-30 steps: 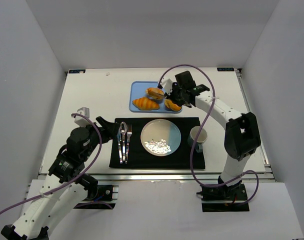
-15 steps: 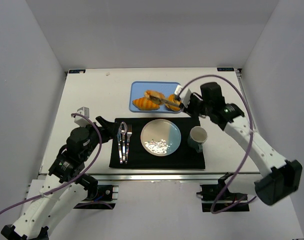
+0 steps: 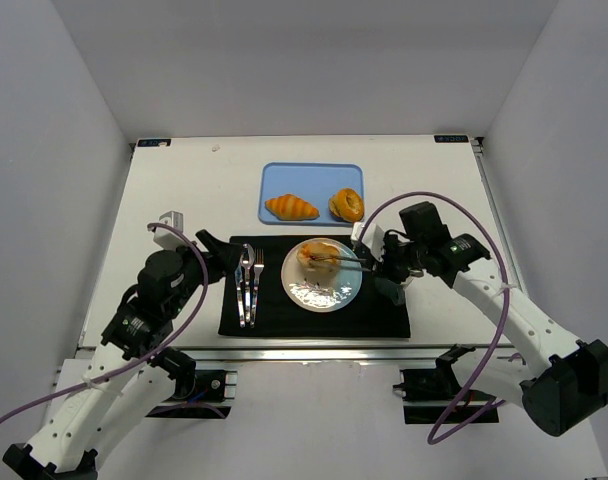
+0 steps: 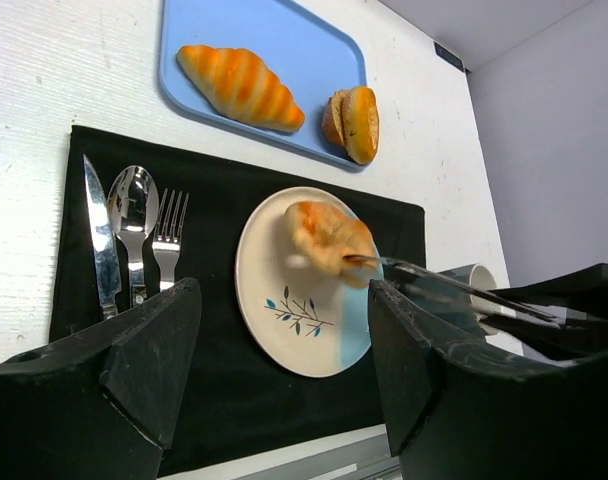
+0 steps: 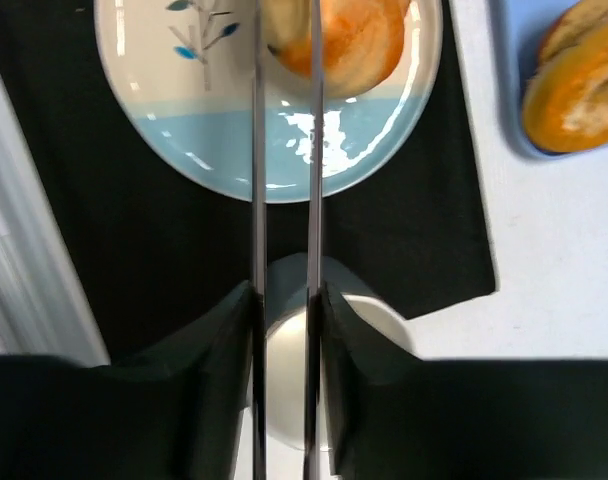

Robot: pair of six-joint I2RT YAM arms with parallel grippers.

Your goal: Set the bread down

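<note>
While my left claw (image 4: 284, 310) is hovering wide open near the cutlery (image 4: 134, 230), my right claw (image 5: 284, 300) is gripping the tongs (image 5: 257, 150), which are touching the bread (image 5: 354, 35) on the plate (image 5: 184, 110).

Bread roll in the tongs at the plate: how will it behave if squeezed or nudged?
Roll looks puffy, so probably light and squashable; a hard squeeze may dent it. Rounded shape and the glossy plate suggest it could rock or slide. Thin smooth tongs likely grip it only weakly.
</note>
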